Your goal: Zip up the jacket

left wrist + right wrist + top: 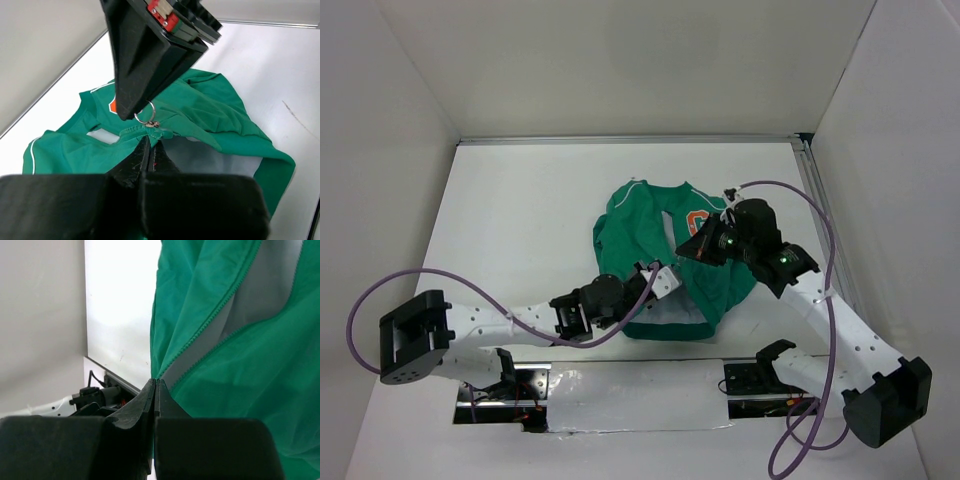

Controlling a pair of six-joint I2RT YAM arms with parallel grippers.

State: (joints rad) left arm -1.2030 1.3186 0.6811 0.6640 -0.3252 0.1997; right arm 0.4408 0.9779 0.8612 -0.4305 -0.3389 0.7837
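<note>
Presently, left tool [150, 148] pinched shut on the hem of the jacket [640, 225], right tool [155, 386] shut on the ring pull [145, 115] (zip barely begun), garment toward the table [520, 220] right edge; next, draw pull steadily collarward.

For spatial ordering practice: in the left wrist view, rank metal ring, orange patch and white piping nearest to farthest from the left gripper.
1. metal ring: just ahead of left gripper.
2. orange patch: ahead, left.
3. white piping: far left.
</note>
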